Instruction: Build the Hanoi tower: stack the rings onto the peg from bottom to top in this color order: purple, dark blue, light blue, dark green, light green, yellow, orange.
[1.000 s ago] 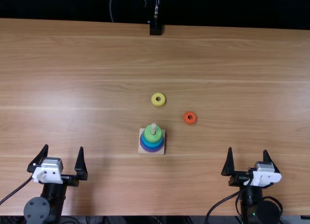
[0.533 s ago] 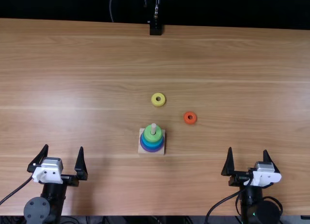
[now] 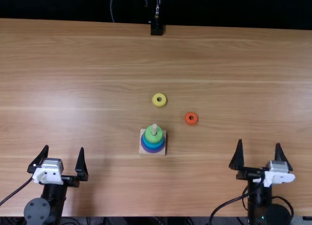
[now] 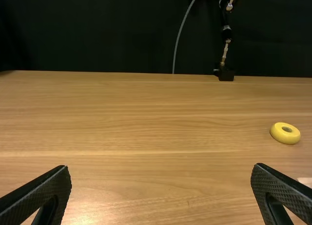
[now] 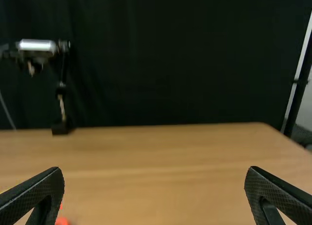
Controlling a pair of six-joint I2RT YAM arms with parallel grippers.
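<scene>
The left gripper point(image 3: 67, 151) is standing with fingers spread at the top view's lower left, the right gripper point(image 3: 258, 147) likewise spread at its lower right. Near the centre, the partly stacked tower point(image 3: 154, 136) is showing a green ring uppermost, while the yellow ring point(image 3: 159, 100) and orange ring point(image 3: 191, 118) are lying above it, apart.

Top view steeply down, wrist views low, facing forward, sharing the black stand point(image 4: 226, 75)
</scene>
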